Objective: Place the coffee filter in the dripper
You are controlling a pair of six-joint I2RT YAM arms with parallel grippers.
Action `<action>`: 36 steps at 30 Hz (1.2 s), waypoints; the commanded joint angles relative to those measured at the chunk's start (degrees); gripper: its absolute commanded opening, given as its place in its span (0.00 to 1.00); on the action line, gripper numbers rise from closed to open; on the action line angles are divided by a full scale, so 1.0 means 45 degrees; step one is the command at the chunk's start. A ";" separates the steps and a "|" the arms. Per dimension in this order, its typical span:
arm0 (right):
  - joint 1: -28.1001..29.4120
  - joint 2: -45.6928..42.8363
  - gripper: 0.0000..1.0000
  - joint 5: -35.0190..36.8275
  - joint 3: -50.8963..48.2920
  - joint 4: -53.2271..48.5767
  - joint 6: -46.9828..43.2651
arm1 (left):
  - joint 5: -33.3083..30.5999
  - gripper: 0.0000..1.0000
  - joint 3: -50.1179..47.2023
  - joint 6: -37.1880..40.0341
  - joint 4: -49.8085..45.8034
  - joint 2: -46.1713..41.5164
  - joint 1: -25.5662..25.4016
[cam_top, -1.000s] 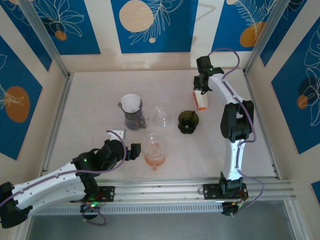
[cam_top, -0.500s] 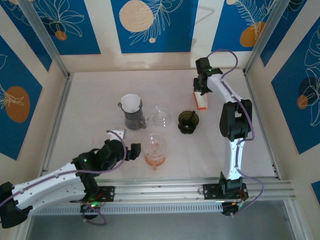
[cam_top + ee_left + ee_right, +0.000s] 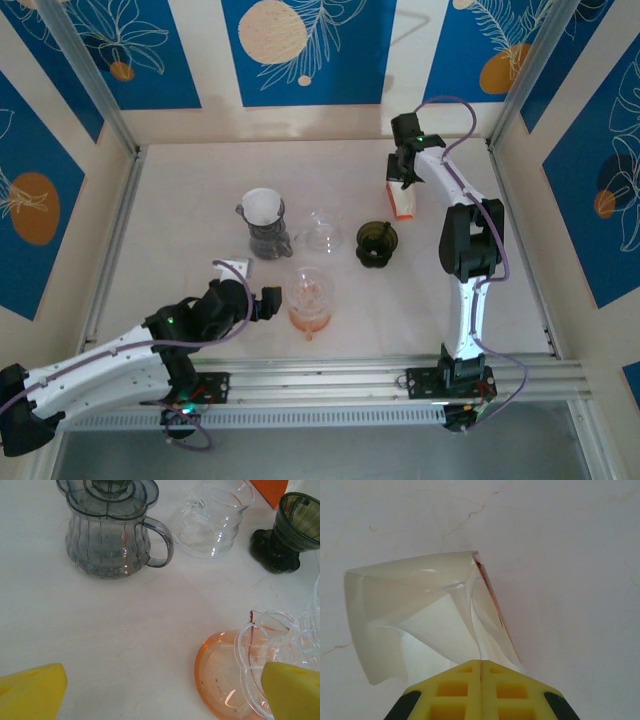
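Right gripper [image 3: 481, 662] closed, fingers pressed together on near edge of filter [image 3: 415, 615]. Filter fanned away from fingers, above table surface, far right. Dark dripper [image 3: 376, 241], seen empty, lies toward near edge and slightly left of that gripper. Right arm judged nearer to it. Left gripper [image 3: 160, 695] held open beside clear dripper [image 3: 265, 650].

One high overview, two close wrist views.
The top camera looks down from behind the arm bases over the white table [image 3: 200, 200]. The left wrist camera sits low, facing a smoky grey glass jug [image 3: 107, 545] and dark green cone dripper [image 3: 287, 532], both also in the overview. The right wrist camera hangs very near a translucent white folded sheet [image 3: 415, 615].
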 commanded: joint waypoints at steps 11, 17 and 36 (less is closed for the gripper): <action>0.0157 -0.1756 0.00 0.0393 -0.0714 0.0016 0.0356 | -0.0264 1.00 -0.0122 0.0227 0.0027 -0.0160 0.0073; 0.0321 -0.3614 0.00 0.0655 -0.2200 0.0602 0.0566 | -0.0230 1.00 -0.0136 0.0324 -0.0010 -0.0326 0.0071; 0.6548 -1.1921 0.00 -0.1705 -0.5833 -0.1560 0.0538 | -0.0024 1.00 0.0539 0.0638 -0.0758 -0.0416 0.0090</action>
